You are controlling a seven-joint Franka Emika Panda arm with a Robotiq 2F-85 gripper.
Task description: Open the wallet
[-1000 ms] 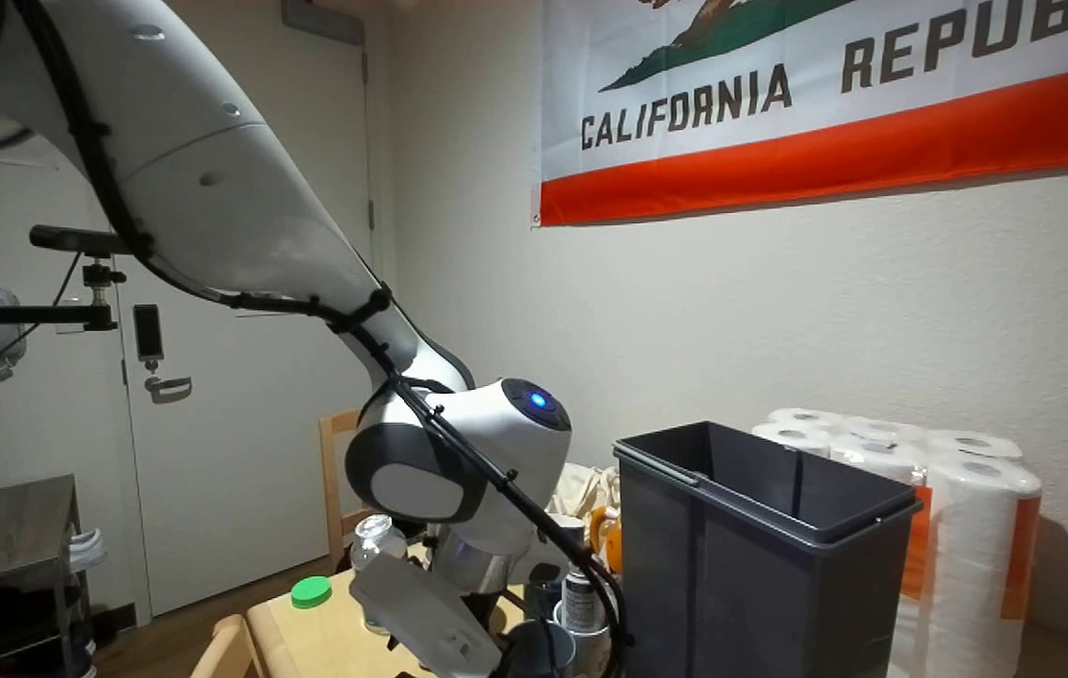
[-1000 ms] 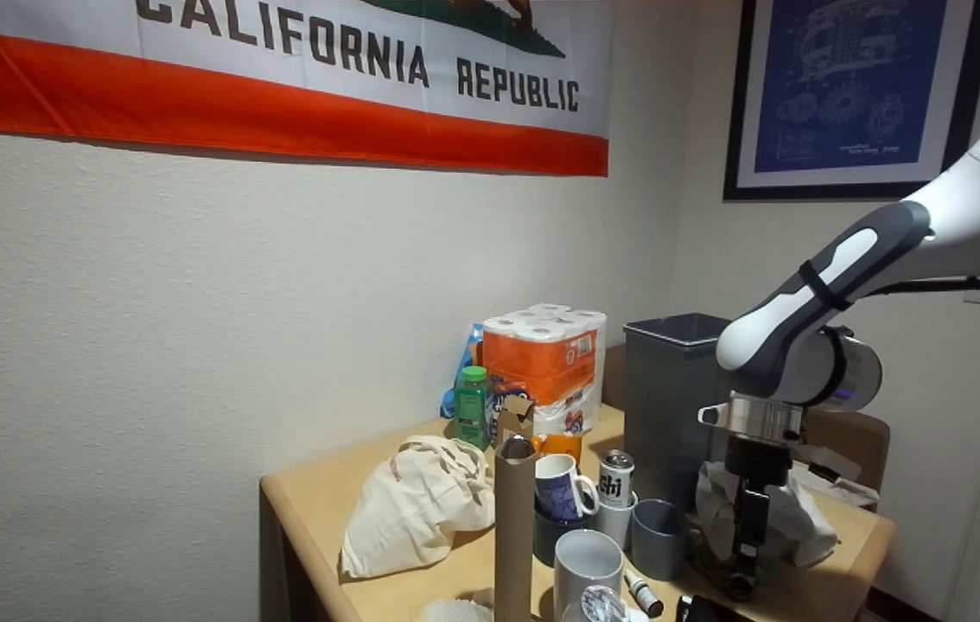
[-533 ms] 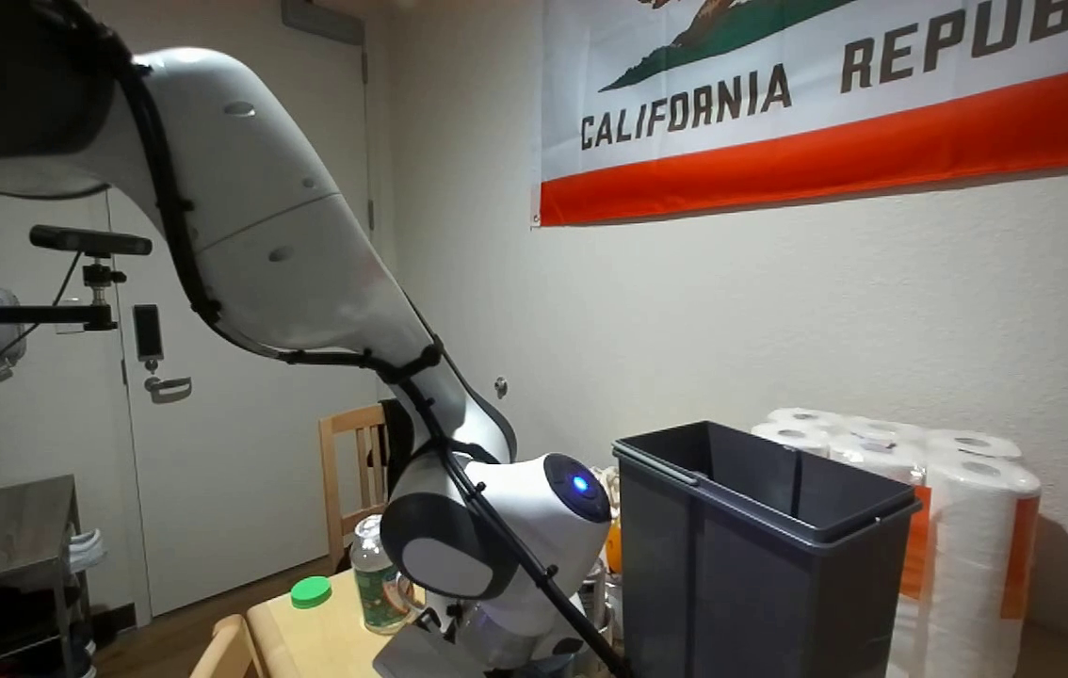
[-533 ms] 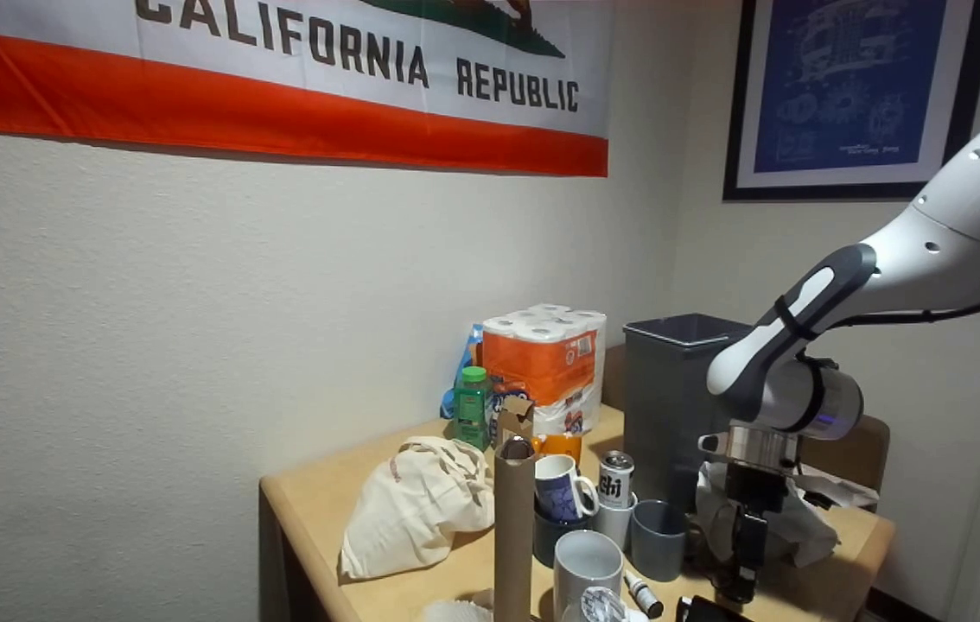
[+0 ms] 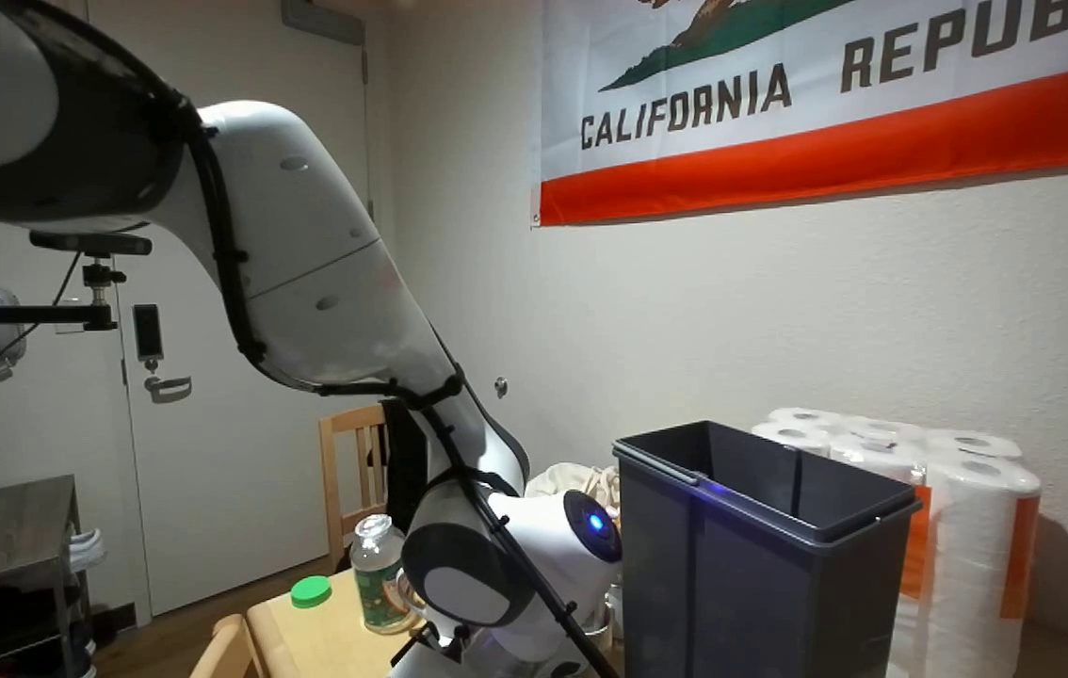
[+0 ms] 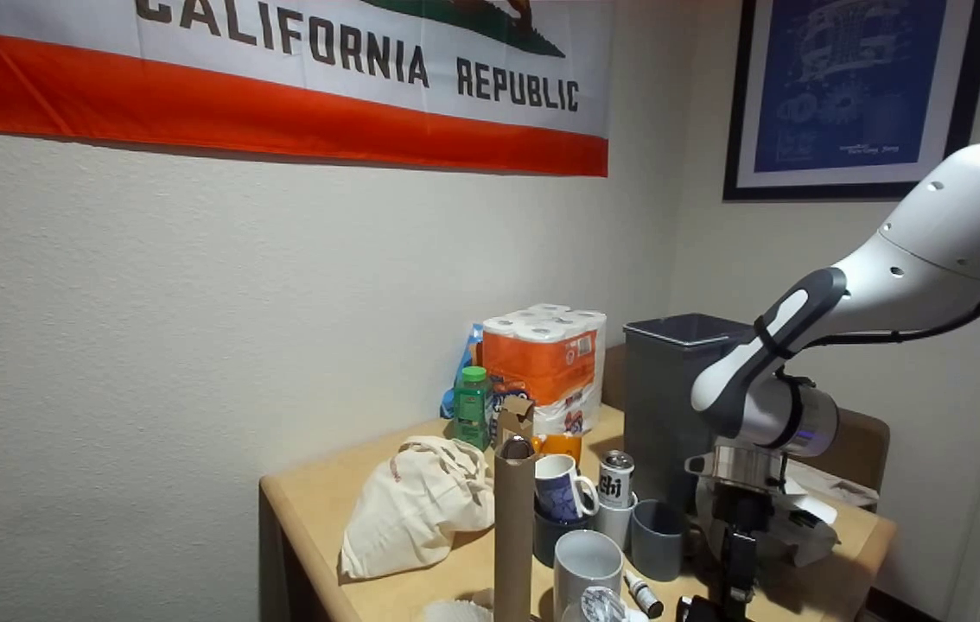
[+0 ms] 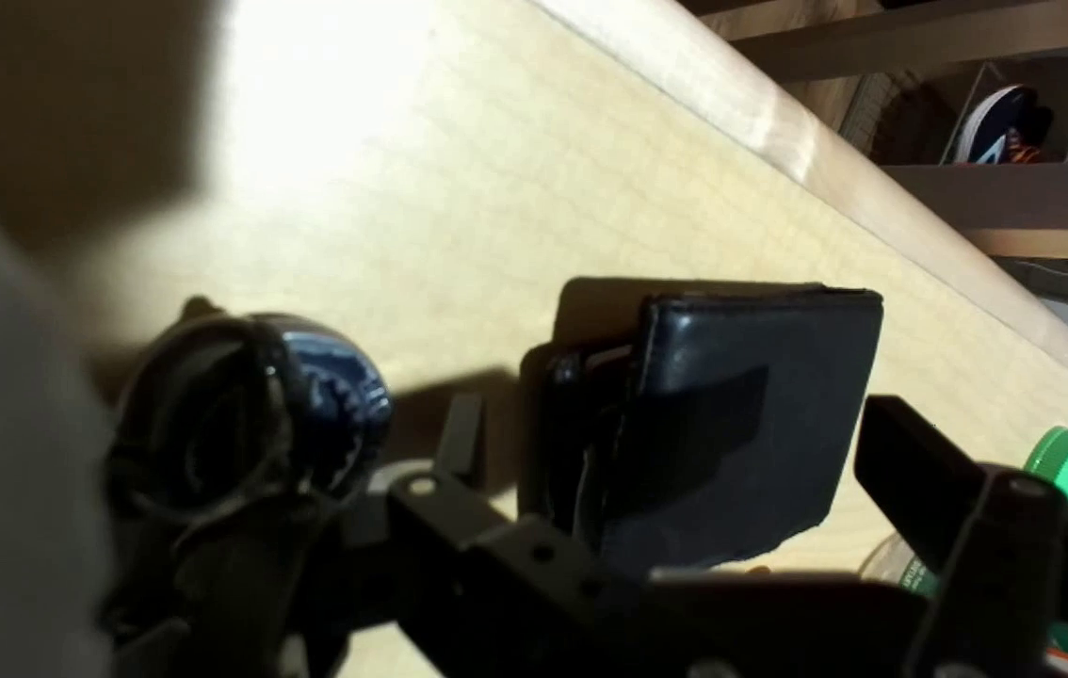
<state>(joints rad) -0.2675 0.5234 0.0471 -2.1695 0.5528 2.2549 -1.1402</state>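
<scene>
The black wallet (image 7: 741, 414) lies on the light wooden table in the wrist view. It is folded, and its layers stand slightly apart along the left edge. My gripper (image 7: 675, 443) is open, with one finger left of the wallet and one near its right edge. The fingers look apart from the wallet; how high they are above the table I cannot tell. In an exterior view the gripper (image 6: 736, 596) points down beside a small visible part of the wallet (image 6: 690, 610) at the bottom edge. In the remaining exterior view the gripper is hidden.
A dark round object (image 7: 256, 414) with a blue pattern is left of the fingers. A green lid (image 5: 311, 591) and a clear bottle (image 5: 379, 574) are near the table edge. Grey cup (image 6: 658, 540), white mug (image 6: 589, 566), marker (image 6: 644, 596) and tall bin (image 6: 671, 406) stand close to the arm.
The arm has come down in an exterior view, bringing the gripper beside the wallet. The wallet shows no clear movement.
</scene>
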